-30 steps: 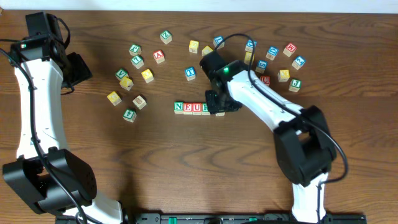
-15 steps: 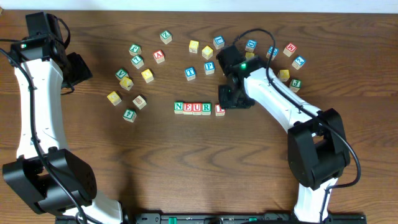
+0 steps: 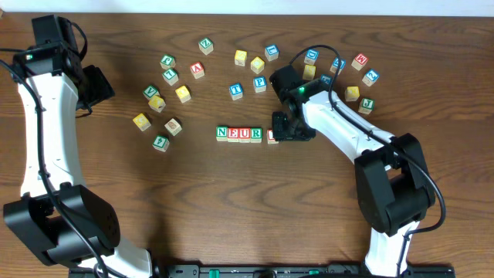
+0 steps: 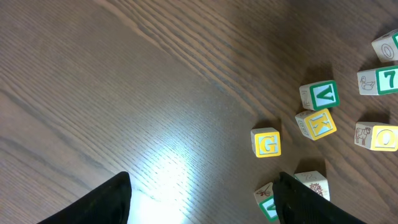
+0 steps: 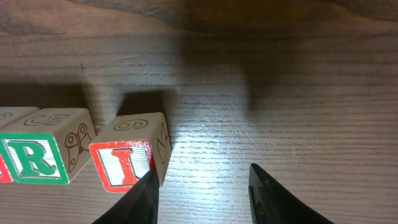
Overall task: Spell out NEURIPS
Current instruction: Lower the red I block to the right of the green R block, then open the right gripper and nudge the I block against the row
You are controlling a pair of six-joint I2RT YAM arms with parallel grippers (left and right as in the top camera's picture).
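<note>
Green- and red-framed cubes N (image 3: 222, 133), E (image 3: 234, 133), U (image 3: 245, 133) and R (image 3: 256, 133) stand in a row at mid-table. The red I cube (image 3: 272, 137) stands just right of R, slightly turned. In the right wrist view the I cube (image 5: 127, 162) sits beside the R cube (image 5: 37, 162). My right gripper (image 3: 292, 127) (image 5: 202, 180) is open just right of the I cube, its left finger (image 5: 140, 199) against the cube's side and bare table between the fingers. My left gripper (image 3: 96, 85) (image 4: 202, 186) hovers open at the far left, holding nothing.
Loose cubes lie scattered behind the row: a group at the left (image 3: 158, 103) and a group at the back right (image 3: 351, 93), under my right arm. The left wrist view shows a yellow G (image 4: 267, 143), a yellow K (image 4: 317, 123) and a green V (image 4: 320, 95).
My right gripper was over the end of the row, hiding the I cube. It has moved a little to the right, showing the I cube beside R. The left arm has not moved.
</note>
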